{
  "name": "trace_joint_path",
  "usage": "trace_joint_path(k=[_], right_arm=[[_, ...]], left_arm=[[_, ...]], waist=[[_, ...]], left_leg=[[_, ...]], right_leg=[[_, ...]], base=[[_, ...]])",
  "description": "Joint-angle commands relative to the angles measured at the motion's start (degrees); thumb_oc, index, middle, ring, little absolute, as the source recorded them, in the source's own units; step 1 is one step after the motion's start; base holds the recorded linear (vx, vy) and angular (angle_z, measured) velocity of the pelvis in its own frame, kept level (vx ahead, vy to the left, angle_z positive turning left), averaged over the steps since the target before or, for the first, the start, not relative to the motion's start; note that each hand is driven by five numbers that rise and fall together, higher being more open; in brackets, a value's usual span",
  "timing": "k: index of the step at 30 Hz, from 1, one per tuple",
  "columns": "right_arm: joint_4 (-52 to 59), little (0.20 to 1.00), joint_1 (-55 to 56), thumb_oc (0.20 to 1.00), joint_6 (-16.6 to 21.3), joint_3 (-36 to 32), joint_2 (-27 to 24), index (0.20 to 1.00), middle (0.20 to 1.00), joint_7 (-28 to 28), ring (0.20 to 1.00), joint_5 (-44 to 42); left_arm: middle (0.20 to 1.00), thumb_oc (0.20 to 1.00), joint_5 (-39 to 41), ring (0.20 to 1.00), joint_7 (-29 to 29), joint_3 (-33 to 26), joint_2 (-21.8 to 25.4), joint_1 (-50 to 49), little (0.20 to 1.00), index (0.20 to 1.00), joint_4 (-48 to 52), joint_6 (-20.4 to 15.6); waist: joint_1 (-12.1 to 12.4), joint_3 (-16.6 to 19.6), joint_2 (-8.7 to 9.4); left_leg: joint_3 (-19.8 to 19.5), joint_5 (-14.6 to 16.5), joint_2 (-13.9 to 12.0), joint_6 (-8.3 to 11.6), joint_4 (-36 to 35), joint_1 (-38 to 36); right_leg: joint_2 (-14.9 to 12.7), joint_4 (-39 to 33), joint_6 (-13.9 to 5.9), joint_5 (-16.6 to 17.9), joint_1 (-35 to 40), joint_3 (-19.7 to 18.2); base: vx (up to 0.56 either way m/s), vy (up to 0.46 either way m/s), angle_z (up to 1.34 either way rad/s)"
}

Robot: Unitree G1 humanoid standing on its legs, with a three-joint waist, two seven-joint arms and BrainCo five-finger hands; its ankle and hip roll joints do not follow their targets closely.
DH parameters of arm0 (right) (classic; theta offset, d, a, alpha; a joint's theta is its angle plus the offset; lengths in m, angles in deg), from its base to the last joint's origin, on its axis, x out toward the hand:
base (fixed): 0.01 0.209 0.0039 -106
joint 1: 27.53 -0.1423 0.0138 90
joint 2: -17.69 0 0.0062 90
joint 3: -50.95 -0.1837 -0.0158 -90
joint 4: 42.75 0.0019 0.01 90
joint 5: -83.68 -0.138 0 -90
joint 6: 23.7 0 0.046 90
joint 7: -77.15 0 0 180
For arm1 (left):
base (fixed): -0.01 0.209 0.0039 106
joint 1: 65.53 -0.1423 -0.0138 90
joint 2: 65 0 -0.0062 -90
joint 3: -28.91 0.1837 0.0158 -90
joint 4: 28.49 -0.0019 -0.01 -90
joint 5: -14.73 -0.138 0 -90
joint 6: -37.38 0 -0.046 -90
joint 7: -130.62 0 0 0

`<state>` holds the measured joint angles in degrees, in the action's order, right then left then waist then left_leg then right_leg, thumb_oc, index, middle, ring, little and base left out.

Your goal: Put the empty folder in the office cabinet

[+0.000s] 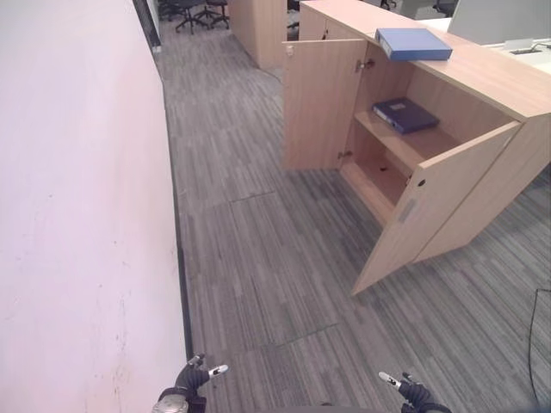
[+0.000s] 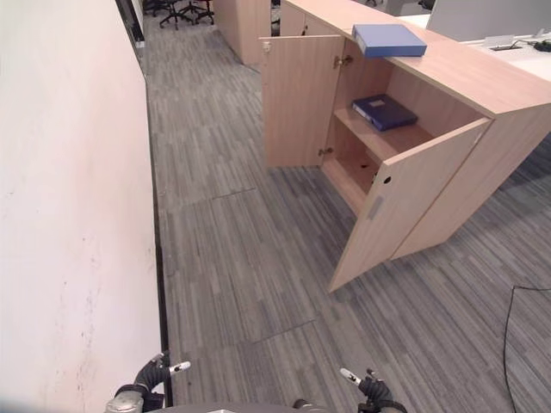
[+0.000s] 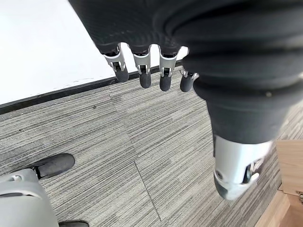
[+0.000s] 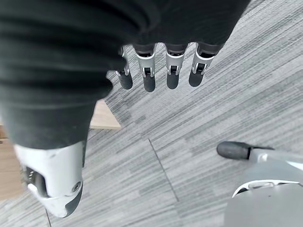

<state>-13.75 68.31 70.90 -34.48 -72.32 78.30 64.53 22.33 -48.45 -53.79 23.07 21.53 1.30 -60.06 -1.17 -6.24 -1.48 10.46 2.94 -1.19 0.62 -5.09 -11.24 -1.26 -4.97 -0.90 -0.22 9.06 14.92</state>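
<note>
Both hands hang low at the near edge of the head views, over grey striped carpet [image 1: 284, 284]. Left hand [image 1: 191, 379] sits by the base of the white wall [image 1: 77, 215], right hand [image 1: 411, 392] on the opposite side, well apart from it. Wrist views show each hand's fingers [image 3: 142, 71] hanging relaxed, thumb apart, nothing grasped; same for the right hand's fingers [image 4: 158, 71]. Only carpet lies past both sets of fingertips.

A dark baseboard strip [image 1: 179, 258] runs along the foot of the wall.

Farther out, to the right, stands a light wood office cabinet [image 1: 482, 95] with both doors swung open. Near door [image 1: 430, 215] angles out toward the robot; far door [image 1: 320, 103] stands open on the other side of the opening. Inside, a shelf [image 1: 405, 146] splits the cabinet into an upper and a lower compartment. A dark blue folder [image 1: 405, 114] lies flat on that shelf, in the upper compartment. Lower compartment [image 1: 379, 176] looks bare as far as can be seen.

A lighter blue folder [image 1: 413, 43] lies flat on the cabinet top, near the edge above the opening, well apart from both hands. Cannot tell whether either folder is empty.

Beyond the cabinet: another wood unit [image 1: 258, 26], and black office chairs [image 1: 194, 10] at the far end of the carpet.
</note>
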Motion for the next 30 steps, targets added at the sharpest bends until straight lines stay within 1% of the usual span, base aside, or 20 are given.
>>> trace_joint_path(k=[1,3,4,6,7,8,10,11,12,13,14,15,16,17,19,20,23,25,28,30], right_arm=[[-2.29,1.000,-3.08,1.000,0.96,0.40,-1.55,1.000,1.000,-0.42,1.000,-1.83],[-2.18,1.000,-3.43,1.000,0.88,0.16,-2.12,1.000,1.000,-0.74,1.000,-2.16],[-2.06,1.000,-3.31,1.000,0.97,-0.44,-2.61,1.000,1.000,-0.97,1.000,-2.67],[-1.18,1.000,-3.53,1.000,1.23,-0.82,-3.29,1.000,1.000,-0.57,1.000,-2.80],[-1.18,1.000,-3.58,1.000,1.22,-0.86,-3.27,1.000,1.000,-0.57,1.000,-2.80],[-0.78,1.000,-3.51,1.000,1.23,-1.02,-3.56,1.000,1.000,-0.36,1.000,-3.03],[-0.38,1.000,-3.27,1.000,1.13,-1.11,-3.73,1.000,1.000,-0.22,1.000,-3.77],[-0.38,1.000,-3.27,1.000,1.13,-1.11,-3.73,1.000,1.000,-0.22,1.000,-3.77],[-1.42,1.000,-2.94,1.000,0.67,-1.20,-3.79,1.000,1.000,-0.12,1.000,-3.70],[-1.44,1.000,-2.92,1.000,0.68,-1.19,-3.80,1.000,1.000,-0.13,1.000,-3.70],[-1.71,1.000,-2.83,1.000,0.64,-1.13,-3.89,1.000,1.000,-0.05,1.000,-3.61],[-2.09,1.000,-2.94,1.000,0.69,-1.05,-3.92,1.000,1.000,0.13,1.000,-3.48],[-2.17,1.000,-3.16,1.000,0.73,-1.02,-4.16,1.000,1.000,0.14,1.000,-3.46],[-2.19,1.000,-3.17,1.000,0.74,-1.01,-4.16,1.000,1.000,0.13,1.000,-3.47],[-2.79,1.000,-3.81,1.000,0.76,-0.91,-4.46,1.000,1.000,0.45,1.000,-3.43],[-3.17,1.000,-4.08,1.000,0.86,-0.90,-4.54,1.000,1.000,0.57,1.000,-3.39],[-3.93,1.000,-4.31,1.000,0.73,-0.69,-4.29,1.000,1.000,0.52,1.000,-2.87],[-4.29,1.000,-3.86,1.000,0.56,-0.30,-3.46,1.000,1.000,-0.16,1.000,-1.77],[-4.52,1.000,-3.80,1.000,0.53,-0.19,-2.94,1.000,1.000,-0.30,1.000,-1.57],[-5.08,1.000,-4.14,1.000,0.26,-0.46,-2.26,1.000,1.000,-0.44,1.000,-1.86]], left_arm=[[1.000,1.000,1.53,1.000,0.14,1.61,1.16,3.13,1.000,1.000,-1.05,-1.13],[1.000,1.000,2.50,1.000,-0.06,1.43,1.98,3.65,1.000,1.000,-0.27,-1.18],[1.000,1.000,3.39,1.000,-0.38,1.57,2.31,4.12,1.000,1.000,0.74,-1.32],[1.000,1.000,4.61,1.000,-0.24,1.84,2.33,5.00,1.000,1.000,1.40,-1.27],[1.000,1.000,4.63,1.000,-0.24,1.86,2.35,5.08,1.000,1.000,1.39,-1.25],[1.000,1.000,4.96,1.000,-0.21,1.86,2.38,5.34,1.000,1.000,1.85,-1.20],[1.000,1.000,5.53,1.000,0.25,1.76,2.30,5.60,1.000,1.000,1.55,-1.26],[1.000,1.000,5.53,1.000,0.25,1.76,2.30,5.61,1.000,1.000,1.54,-1.26],[1.000,1.000,6.06,1.000,0.40,1.31,2.17,5.49,1.000,1.000,1.17,-1.22],[1.000,1.000,6.06,1.000,0.41,1.32,2.17,5.46,1.000,1.000,1.17,-1.22],[1.000,1.000,6.49,1.000,0.67,1.15,2.14,5.25,1.000,1.000,1.00,-1.19],[1.000,1.000,7.03,1.000,0.85,0.95,2.01,5.06,1.000,1.000,1.10,-1.13],[1.000,1.000,7.36,1.000,0.89,0.87,1.97,4.97,1.000,1.000,1.16,-1.19],[1.000,1.000,7.38,1.000,0.89,0.87,1.97,4.96,1.000,1.000,1.16,-1.20],[1.000,1.000,8.29,1.000,1.11,0.39,1.80,4.74,1.000,1.000,0.91,-1.39],[1.000,1.000,8.55,1.000,1.26,0.15,1.76,4.61,1.000,1.000,0.52,-1.59],[1.000,1.000,9.14,1.000,1.31,-1.26,1.61,3.71,1.000,1.000,-1.59,-1.72],[1.000,1.000,8.57,1.000,0.97,-1.94,1.61,2.98,1.000,1.000,-2.93,-1.64],[1.000,1.000,8.37,1.000,1.08,-2.16,1.98,3.13,1.000,1.000,-3.02,-1.80],[1.000,1.000,8.50,1.000,1.24,-2.14,2.34,3.79,1.000,1.000,-2.76,-1.85]], waist=[[-0.23,-0.70,1.24],[-0.45,-2.04,1.44],[-0.36,-3.17,2.20],[0.21,-5.18,2.94],[0.05,-5.14,2.83],[0.16,-5.65,3.11],[-0.04,-6.07,3.46],[-0.05,-6.06,3.45],[0.81,-5.86,2.82],[0.83,-5.96,2.94],[1.34,-6.12,2.76],[2.12,-6.22,1.39],[2.65,-6.36,0.95],[2.61,-6.53,1.16],[3.69,-6.96,0.86],[4.04,-7.22,1.08],[5.40,-6.72,0.91],[6.14,-5.03,0.41],[6.57,-3.93,0.99],[6.79,-2.88,1.91]], left_leg=[[2.51,-0.89,-4.56,3.89,0.50,0.47],[2.59,0.16,-5.98,3.89,6.76,3.25],[2.24,-0.06,-7.25,4.87,14.57,7.80],[0.40,-6.66,-8.24,7.02,24.83,14.21],[0.08,-6.53,-8.43,7.15,25.37,14.70],[-0.44,-8.67,-8.59,7.58,28.45,16.48],[-0.27,-9.99,-9.89,7.68,31.95,19.32],[-0.29,-9.97,-9.90,7.68,31.98,19.36],[0.32,-10.07,-13.16,7.17,26.20,22.03],[0.42,-9.96,-13.02,7.16,26.12,21.74],[-0.09,-10.31,-14.18,7.23,23.06,22.49],[-2.18,-13.95,-15.80,8.22,14.51,22.53],[-3.31,-14.52,-16.88,8.53,11.27,23.56],[-3.19,-14.65,-16.64,8.56,10.91,23.11],[-4.92,-14.53,-18.57,9.08,5.76,25.45],[-5.23,-14.56,-18.82,9.27,4.08,25.57],[-6.52,-15.59,-19.97,10.15,2.53,27.25],[-5.56,-17.83,-20.44,11.04,2.79,27.41],[-4.29,-18.60,-19.82,11.19,3.90,28.55],[-3.03,-18.64,-18.18,10.53,6.44,30.04]], right_leg=[[-4.24,6.79,-5.62,-6.04,0.08,-2.15],[-3.65,11.34,-4.17,-8.22,-2.32,-3.15],[-3.32,11.37,-2.79,-9.02,-2.22,-3.40],[-3.09,11.10,-1.47,-8.89,-1.44,-3.48],[-2.91,11.15,-1.36,-8.92,-1.58,-3.28],[-2.68,11.27,-0.73,-9.33,-1.46,-3.44],[-2.33,11.58,-0.10,-10.42,-0.88,-3.46],[-2.32,11.59,-0.10,-10.43,-0.90,-3.45],[-2.01,11.43,-0.45,-12.54,1.17,-3.84],[-2.17,11.52,-0.49,-12.73,1.34,-3.87],[-2.21,11.54,-1.04,-13.31,2.26,-4.04],[-1.60,11.91,-1.99,-14.93,3.79,-4.75],[-1.65,12.01,-2.45,-15.65,4.57,-5.38],[-1.89,12.23,-2.47,-15.94,4.74,-5.34],[-2.70,12.62,-3.50,-17.81,6.63,-6.88],[-3.36,13.24,-3.79,-18.79,7.52,-7.67],[-4.39,12.84,-4.75,-20.62,10.17,-10.17],[-5.38,11.02,-5.85,-20.89,11.86,-11.19],[-6.89,10.08,-6.91,-20.32,11.95,-10.87],[-8.53,9.81,-8.10,-18.83,10.96,-10.46]], base=[[0.00,-0.100,0.00],[-0.05,-0.181,0.04],[-0.06,-0.226,0.09],[-0.07,-0.176,0.12],[-0.05,-0.106,0.14],[0.00,-0.094,0.04],[0.05,-0.090,-0.01],[0.24,0.035,0.07],[0.21,0.056,0.14],[0.31,0.096,0.04],[0.31,0.157,0.03],[0.40,0.215,-0.08],[0.30,0.172,-0.10],[0.22,0.113,-0.08],[0.28,0.142,-0.15],[0.35,0.178,-0.31],[0.41,0.204,-0.52],[0.44,0.305,-0.72],[0.23,0.216,-0.41],[0.24,0.222,0.23]])
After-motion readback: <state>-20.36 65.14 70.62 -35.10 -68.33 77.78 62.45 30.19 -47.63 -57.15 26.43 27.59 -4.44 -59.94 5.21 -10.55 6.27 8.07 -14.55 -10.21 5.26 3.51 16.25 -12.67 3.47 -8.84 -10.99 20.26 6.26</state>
